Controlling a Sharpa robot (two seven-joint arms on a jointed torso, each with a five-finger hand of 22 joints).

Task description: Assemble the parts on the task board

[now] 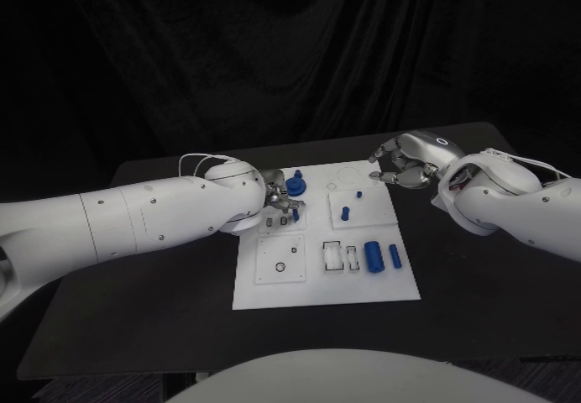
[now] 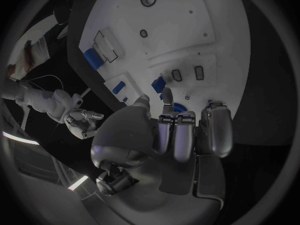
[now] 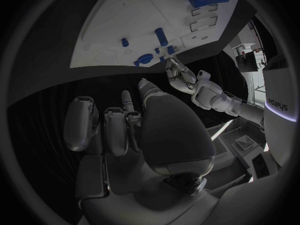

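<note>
The task board [image 1: 325, 285], a white plate, lies in the middle of the black table [image 1: 484, 294], with its long axis running away from the robot. Blue parts are spread over it: a large cylinder [image 1: 374, 256] and a slimmer rod [image 1: 395, 256] lie side by side in the near right section, just beside two empty rectangular outlines [image 1: 332, 257]; two small pegs [image 1: 344, 213] stand in the raised square panel [image 1: 361, 207] farther back; a further blue piece [image 1: 296, 186] sits at the board's far left corner.

The left hand [image 1: 285, 195] hovers over that far left corner, fingers pointing down toward the board. In the left wrist view its fingertips [image 2: 166, 96] do not pinch the blue piece [image 2: 178, 107], though whether they touch it cannot be told from these pictures; the piece lies on the board below them.

The right hand [image 1: 403, 164] hovers just beyond the board's far right corner, over the bare table, apart from every part. Its fingers [image 3: 115, 130] are curled loosely inward and nothing lies within them, as the right wrist view shows; the board [image 3: 112, 40] appears well beyond its fingertips there.

The near left section carries a square panel [image 1: 281, 257] with a small dark ring.
</note>
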